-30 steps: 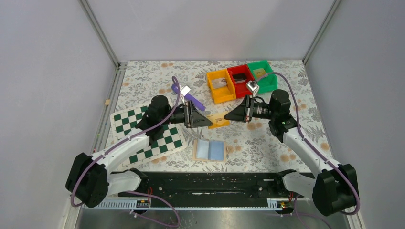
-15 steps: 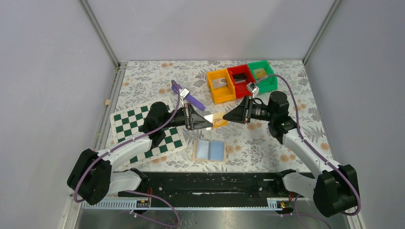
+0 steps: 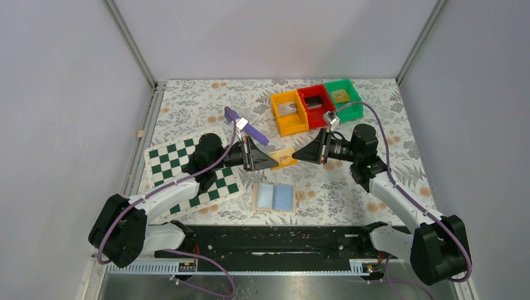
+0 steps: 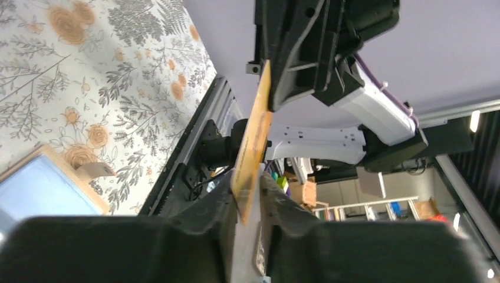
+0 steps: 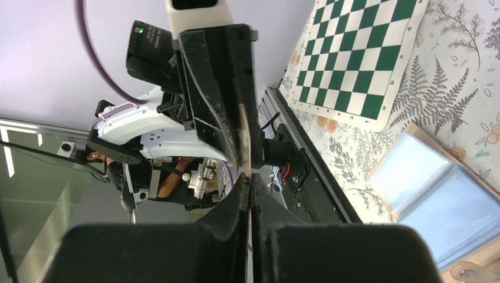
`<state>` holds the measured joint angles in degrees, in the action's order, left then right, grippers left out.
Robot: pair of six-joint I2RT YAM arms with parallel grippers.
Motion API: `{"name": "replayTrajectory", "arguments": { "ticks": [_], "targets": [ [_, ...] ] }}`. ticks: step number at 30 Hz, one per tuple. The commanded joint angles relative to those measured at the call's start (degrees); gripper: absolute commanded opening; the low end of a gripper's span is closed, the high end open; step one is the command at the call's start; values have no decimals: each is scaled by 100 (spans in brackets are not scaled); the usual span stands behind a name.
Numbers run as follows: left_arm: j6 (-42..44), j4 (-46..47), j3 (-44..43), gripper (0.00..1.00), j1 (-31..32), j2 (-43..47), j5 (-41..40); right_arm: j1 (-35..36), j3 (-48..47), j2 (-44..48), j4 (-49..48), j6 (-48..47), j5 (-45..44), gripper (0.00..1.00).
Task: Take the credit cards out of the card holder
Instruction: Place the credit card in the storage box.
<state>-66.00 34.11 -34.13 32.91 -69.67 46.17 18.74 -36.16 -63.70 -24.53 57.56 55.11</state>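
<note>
Narrower than a second ago, the left pincer (image 4: pixel 250 196) is now slightly open around the orange card (image 4: pixel 255 141), the right pincer (image 5: pixel 249 190) seemingly shut on its far edge: one card is out, held aloft just beyond the card holder (image 3: pixel 274 197) lying open on the counter (image 3: pixel 200 106).

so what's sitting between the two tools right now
An orange card bridges the left tool and the right tool, only the right one shut on it, the left slightly open; clearest in the left wrist view.

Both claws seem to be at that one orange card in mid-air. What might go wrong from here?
1. The right gripper is shut on the orange card, the left gripper slightly open around it; pulling against each other might bend it.
2. If both let go, the card would likely fall to the table, near the open card holder.
</note>
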Motion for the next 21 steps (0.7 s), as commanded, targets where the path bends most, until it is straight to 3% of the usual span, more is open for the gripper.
{"name": "replayTrajectory", "arguments": {
  "ticks": [1, 3, 4, 8, 11, 16, 21],
  "targets": [
    [498, -333, -156, 36, -24, 234, -260, 5, 17, 124, -795, 292, 15, 0],
    [668, -767, -197, 58, -75, 327, -283, -180, -226, 83, -514, 52, 162, 0],
    [818, -995, -239, 64, -93, 426, -313, -351, -389, 71, -245, -161, 263, 0],
    [2089, -3045, -730, 77, -118, 729, -690, -1560, -1245, -232, 1565, -1440, 436, 0],
    [2977, -4205, -1114, 97, -118, 980, -995, -2171, -2235, -855, 2931, -2448, 345, 0],
    [4344, -6392, -2060, 99, -100, 1154, -2010, -2783, -3782, -2113, 4586, -3717, -35, 0],
    [5035, -7043, -2235, 99, -93, 1432, -2816, -3028, -5812, -3802, 6469, -4949, -809, 0]
  ]
}}
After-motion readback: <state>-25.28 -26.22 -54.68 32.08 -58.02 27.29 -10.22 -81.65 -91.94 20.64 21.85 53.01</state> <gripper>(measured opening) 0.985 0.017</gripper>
